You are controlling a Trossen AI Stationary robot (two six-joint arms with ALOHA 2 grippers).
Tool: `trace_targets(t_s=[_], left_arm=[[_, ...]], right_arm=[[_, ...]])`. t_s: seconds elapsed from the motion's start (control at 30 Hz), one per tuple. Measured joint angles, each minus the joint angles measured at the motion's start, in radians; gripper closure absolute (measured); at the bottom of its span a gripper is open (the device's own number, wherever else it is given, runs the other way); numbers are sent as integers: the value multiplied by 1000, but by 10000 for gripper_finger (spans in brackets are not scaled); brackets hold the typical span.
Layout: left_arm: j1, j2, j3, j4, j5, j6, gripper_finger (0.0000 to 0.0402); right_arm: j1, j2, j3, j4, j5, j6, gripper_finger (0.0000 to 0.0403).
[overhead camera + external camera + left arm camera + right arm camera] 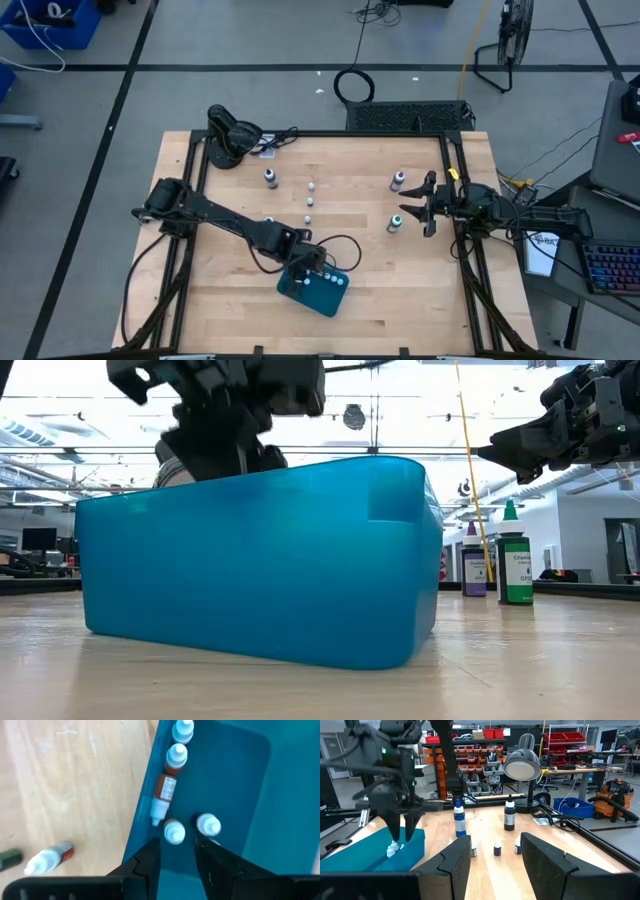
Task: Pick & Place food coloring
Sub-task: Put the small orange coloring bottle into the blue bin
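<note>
The teal tray (pixel 335 300) (pixel 260 570) sits near the table's front middle. Several small food coloring bottles are in it: white-capped ones upright (pixel 174 831) (pixel 208 825) and one lying on its side (pixel 162 795) by the tray's wall. My left gripper (pixel 303 274) (pixel 177 862) hangs just above them, pointing down, open, with nothing between its fingers. Small bottles stand on the table outside the tray. My right gripper (pixel 415 205) (pixel 495 865) waits open at the table's right, level.
On the wood stand a green bottle (pixel 395 222) (pixel 514 560), a purple one (pixel 398 180) (pixel 474 565) and a dark one (pixel 270 178). Three tiny bottles (pixel 310 202) form a row at mid-table. Black frame rails (pixel 460 200) edge the table.
</note>
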Motion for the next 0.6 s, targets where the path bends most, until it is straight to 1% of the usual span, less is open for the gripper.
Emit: trace_targets(t_s=[0.1,0.17,0.23,0.27,0.33,0.43,0.5,0.6], left_arm=[[6,-50,0,-29,-39,0,277],[18,-91,0,-44,-114,-10,277],[38,-124,0,-46,-201,-53,277],[51,-135,0,-53,-227,-58,277],[87,-150,0,-69,-228,-42,277],[145,-150,0,-71,-185,-24,269],[178,-132,0,-70,-162,-3,254],[203,-92,0,-83,-156,83,222]], right_arm=[[0,0,0,0,0,0,243],[0,0,0,0,0,0,243],[0,0,0,0,0,0,243],[0,0,0,0,0,0,243],[0,0,0,-1,0,0,243],[0,0,0,-2,0,0,243],[0,0,0,-3,0,0,243],[0,0,0,-3,0,0,243]])
